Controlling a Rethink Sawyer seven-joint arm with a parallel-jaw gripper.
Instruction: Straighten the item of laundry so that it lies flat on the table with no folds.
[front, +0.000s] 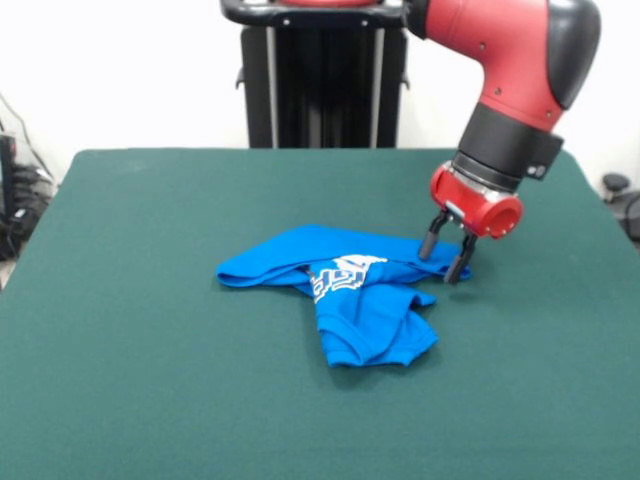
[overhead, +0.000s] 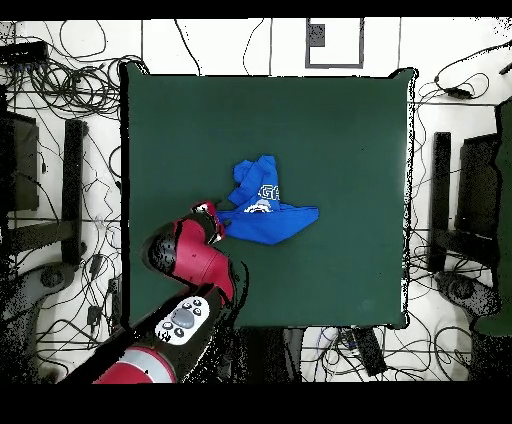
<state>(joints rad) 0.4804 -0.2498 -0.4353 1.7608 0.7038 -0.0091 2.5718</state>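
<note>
The item of laundry (front: 350, 290) is a bright blue garment with white lettering, lying crumpled and folded near the middle of the dark green table (front: 150, 350). It also shows in the overhead view (overhead: 262, 205) on the table (overhead: 340, 130). My gripper (front: 447, 255) is at the garment's right end in the front view, fingers spread apart and reaching down to the cloth's edge. In the overhead view the gripper (overhead: 217, 224) is at the garment's left tip. The fingers straddle the cloth edge without visibly pinching it.
The robot's black pedestal (front: 322, 85) stands at the table's far side. Cables and dark equipment (overhead: 50, 180) lie on the floor around the table. The red arm (overhead: 195, 260) reaches over the table's lower left part in the overhead view.
</note>
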